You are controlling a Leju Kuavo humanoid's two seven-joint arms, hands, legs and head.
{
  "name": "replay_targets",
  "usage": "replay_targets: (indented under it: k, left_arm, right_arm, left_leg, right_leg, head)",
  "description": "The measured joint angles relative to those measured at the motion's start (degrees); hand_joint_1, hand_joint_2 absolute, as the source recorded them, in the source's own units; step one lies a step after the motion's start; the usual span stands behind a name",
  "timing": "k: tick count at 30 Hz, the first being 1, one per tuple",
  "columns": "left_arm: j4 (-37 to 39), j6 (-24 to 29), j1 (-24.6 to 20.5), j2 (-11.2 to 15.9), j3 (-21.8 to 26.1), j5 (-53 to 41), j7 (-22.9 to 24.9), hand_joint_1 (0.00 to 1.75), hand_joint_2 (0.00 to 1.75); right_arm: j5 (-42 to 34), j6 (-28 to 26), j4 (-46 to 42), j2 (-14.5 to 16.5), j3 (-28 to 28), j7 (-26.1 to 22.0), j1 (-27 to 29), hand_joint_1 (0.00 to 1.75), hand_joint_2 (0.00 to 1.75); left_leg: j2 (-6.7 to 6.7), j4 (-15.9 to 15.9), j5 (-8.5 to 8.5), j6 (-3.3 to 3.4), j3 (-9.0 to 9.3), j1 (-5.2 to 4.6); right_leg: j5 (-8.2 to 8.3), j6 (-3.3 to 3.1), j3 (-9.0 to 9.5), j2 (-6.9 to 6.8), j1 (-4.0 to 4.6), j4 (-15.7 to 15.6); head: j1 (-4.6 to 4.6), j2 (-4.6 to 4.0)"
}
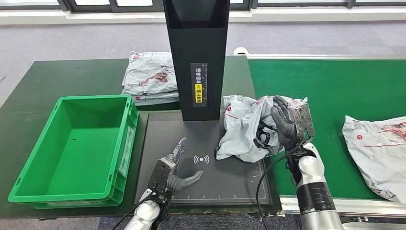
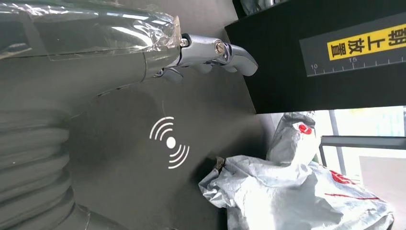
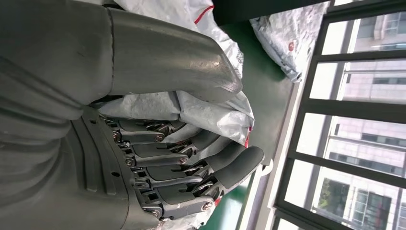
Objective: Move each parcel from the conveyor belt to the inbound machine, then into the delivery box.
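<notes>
Yellow label "朝上放置" (image 2: 366, 42) and ruler marks "10", "15" on black scanner column (image 1: 197, 52).

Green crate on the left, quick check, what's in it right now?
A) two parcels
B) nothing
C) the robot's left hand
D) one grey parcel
B: the green crate shows only its bare green floor, while the right hand holds the grey parcel over the scanner pad.
</notes>
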Motion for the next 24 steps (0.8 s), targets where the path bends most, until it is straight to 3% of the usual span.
replay_targets:
  k: [15,20,24]
  left_arm:
    - [-0.31,-0.28,0.08,-0.08,0.0,-0.86,-0.07,0.0,1.75]
    - [-0.33,-0.37,0.07,-0.1,0.0,-1.04,-0.07,0.0,1.75]
    - [-0.6,-0.38,0.04,-0.1,0.0,-1.11,-0.09,0.0,1.75]
  right_arm:
    - [-6.24,1.7,-7.54,0.01,1.1,1.04,-0.72,1.75,1.75]
    - [-6.52,1.57,-8.29,0.01,3.95,2.01,-2.99,1.75,1.75]
    - [-7.36,0.78,-7.27,0.06,8.1,4.02,-8.13,1.75,1.75]
  left_leg:
    - [-0.14,0.01,0.05,0.07,-0.04,-0.14]
    - [-0.14,0.0,0.09,0.11,-0.06,-0.14]
    - [-0.12,0.0,0.15,0.12,-0.09,-0.15]
  right_leg:
    - [0.01,0.02,0.0,-0.14,-0.12,0.0]
    - [0.02,0.03,0.02,-0.14,-0.12,0.01]
    - [0.06,0.08,-0.02,-0.13,-0.13,0.02]
  head:
    - [0.0,0.0]
    - [0.01,0.0]
    - [-0.01,0.01]
